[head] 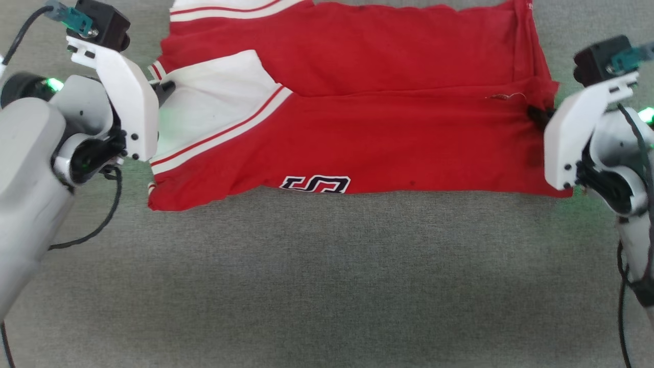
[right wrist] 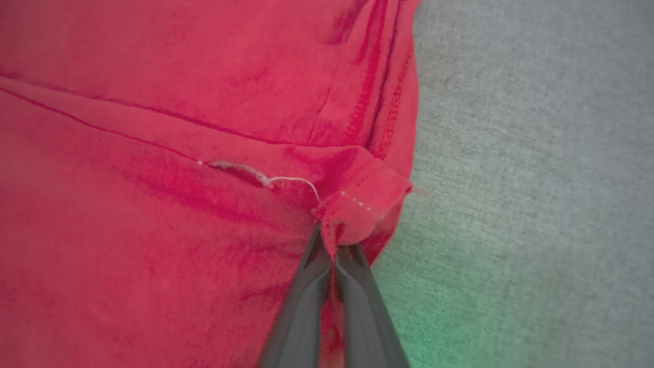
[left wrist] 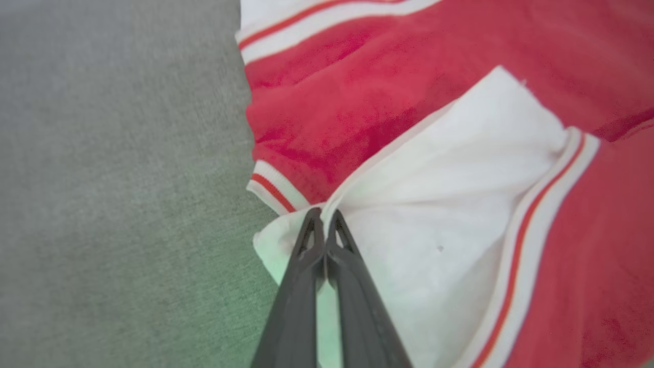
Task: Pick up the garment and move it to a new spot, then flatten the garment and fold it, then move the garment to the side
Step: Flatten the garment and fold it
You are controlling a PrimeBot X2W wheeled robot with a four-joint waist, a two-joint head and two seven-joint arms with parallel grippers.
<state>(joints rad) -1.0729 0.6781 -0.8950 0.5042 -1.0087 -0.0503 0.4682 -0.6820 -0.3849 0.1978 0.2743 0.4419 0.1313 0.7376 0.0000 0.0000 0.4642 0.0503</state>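
Note:
The garment (head: 357,102), a red jersey with white sleeves and striped trim, lies across the grey surface, its near half folded over so that black-and-white lettering (head: 315,184) peeks out at the front edge. My left gripper (head: 164,91) is shut on the white sleeve's edge (left wrist: 306,225) at the garment's left side, its fingertips pinched together in the left wrist view (left wrist: 323,217). My right gripper (head: 536,113) is shut on the red hem corner (right wrist: 363,209) at the right side, the cloth bunched over its tips (right wrist: 334,240).
Grey fabric surface (head: 327,276) stretches wide in front of the garment and beside it on both sides. A loose white thread (right wrist: 265,179) hangs from the hem near the right gripper.

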